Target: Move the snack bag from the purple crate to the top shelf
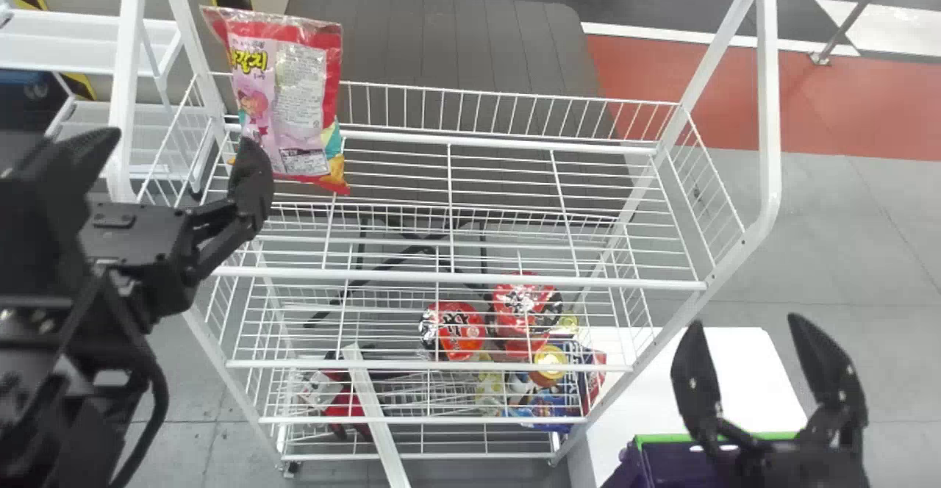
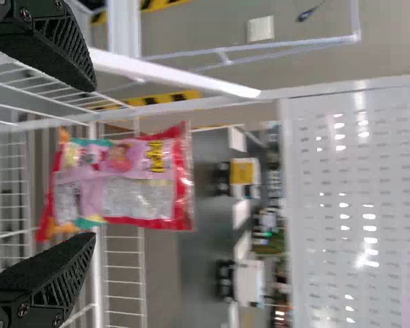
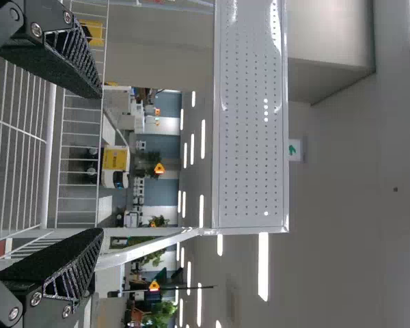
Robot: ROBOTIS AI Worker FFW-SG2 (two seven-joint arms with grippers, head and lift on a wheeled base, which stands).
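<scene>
The red and pink snack bag [image 1: 294,98] stands upright at the left rear of the top wire shelf [image 1: 500,279]. My left gripper [image 1: 173,168] is open at the shelf's left end, one finger overlapping the bag's left edge in the head view. From the left wrist, the bag [image 2: 133,181] appears beyond the left gripper [image 2: 90,162], whose fingers are wide apart and not closed on it. My right gripper [image 1: 744,323] is held open over the purple crate [image 1: 673,466] at lower right, partly covering it. In its wrist view, the right gripper [image 3: 99,164] holds nothing.
White posts [image 1: 768,106] frame the rack on both sides. Red-topped packages [image 1: 459,330] and other goods lie on lower shelves. A white table [image 1: 757,378] stands under the crate. A perforated white panel [image 3: 251,123] appears beyond the right gripper.
</scene>
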